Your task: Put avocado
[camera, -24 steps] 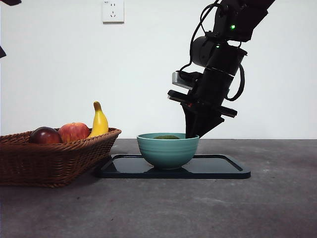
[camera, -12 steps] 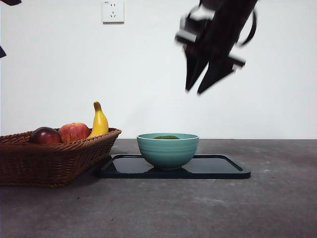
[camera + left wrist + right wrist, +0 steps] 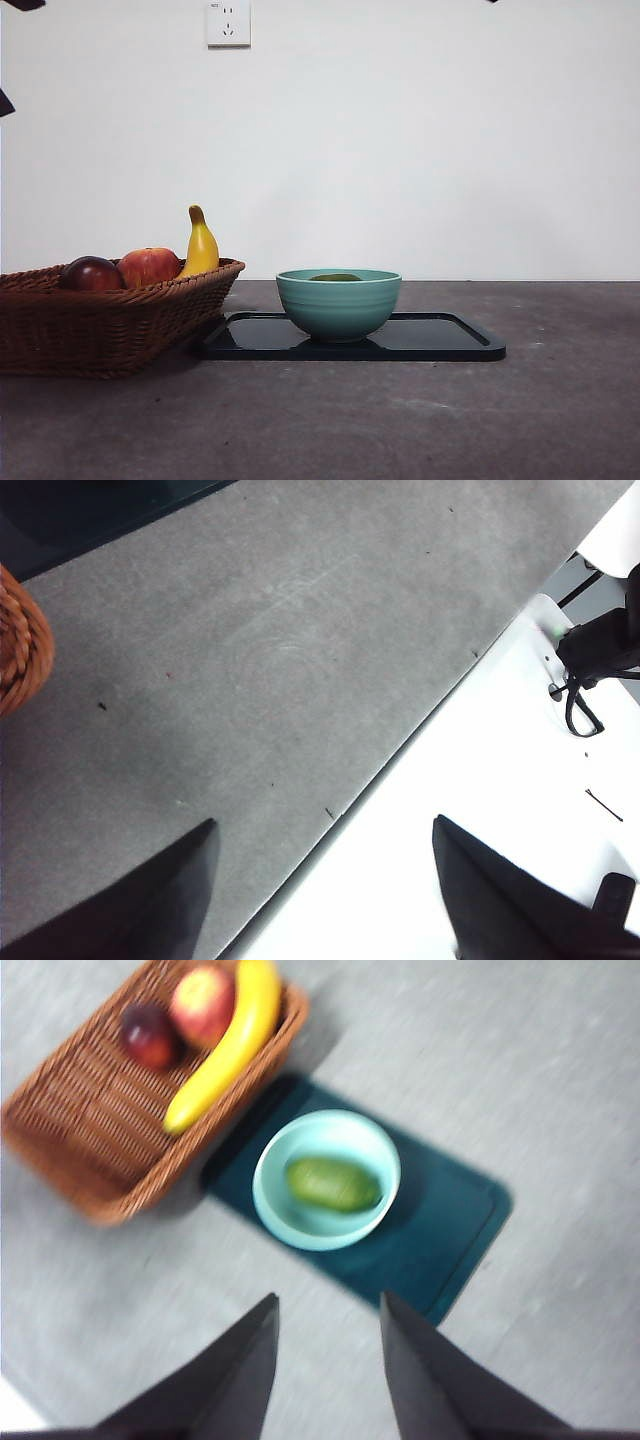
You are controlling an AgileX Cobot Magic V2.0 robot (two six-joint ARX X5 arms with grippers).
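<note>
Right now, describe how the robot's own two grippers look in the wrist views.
The left gripper shows two flat, matte black jaws, each tapering to a pointed tip, with no markings visible. The right gripper has the same plain black, wedge-shaped jaws, slightly blurred. No cables show on either gripper itself; a separate black device with a looped black cable lies on the white surface beyond the table edge.

One avocado (image 3: 333, 1183), one bowl (image 3: 339, 302), one tray (image 3: 450, 342), one basket (image 3: 100, 325), one banana (image 3: 201, 246), one apple (image 3: 148, 266), one plum (image 3: 91, 273).

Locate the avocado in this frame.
The avocado lies inside the teal bowl on the dark tray, beside the wicker basket.
</note>
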